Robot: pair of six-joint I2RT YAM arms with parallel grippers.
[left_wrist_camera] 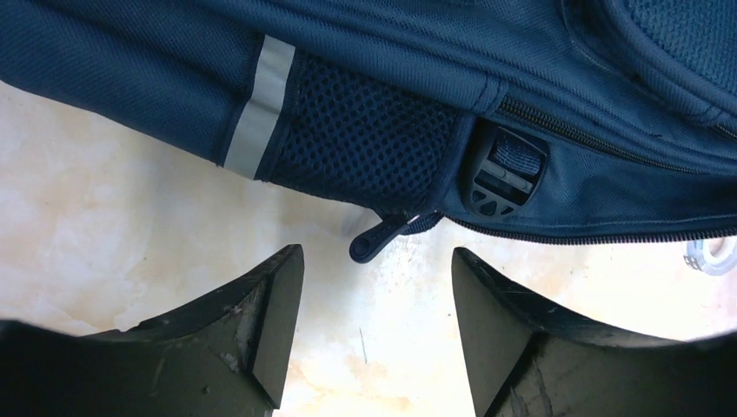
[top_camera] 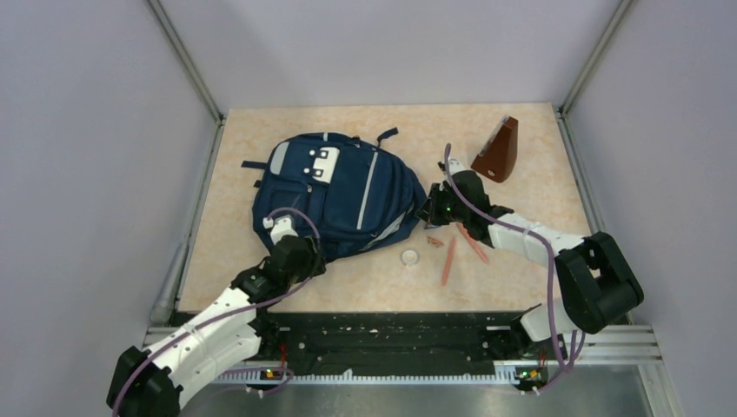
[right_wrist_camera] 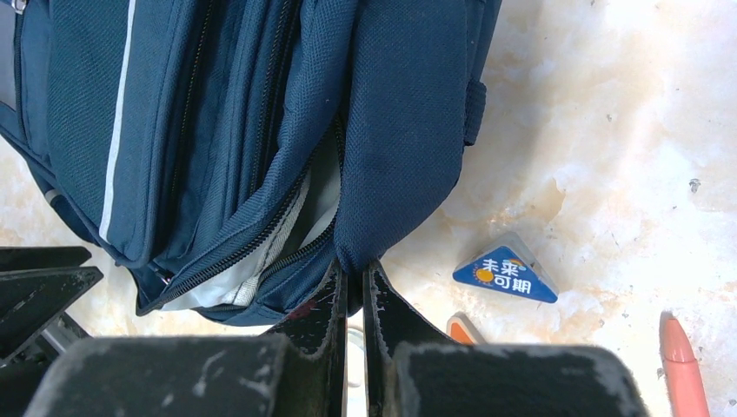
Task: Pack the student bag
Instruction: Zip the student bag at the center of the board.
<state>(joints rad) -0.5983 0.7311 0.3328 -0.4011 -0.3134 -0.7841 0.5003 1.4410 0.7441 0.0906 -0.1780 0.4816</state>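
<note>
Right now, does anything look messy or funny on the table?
Yes. The bag lies flopped flat with its zip gaping by the right gripper, grey lining showing. Pens, a blue triangle and a tape roll lie loose beside it, not packed.

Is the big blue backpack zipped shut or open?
Open, at least partly. On the navy blue fabric backpack, the zipper gapes apart and light grey lining shows inside.
</note>
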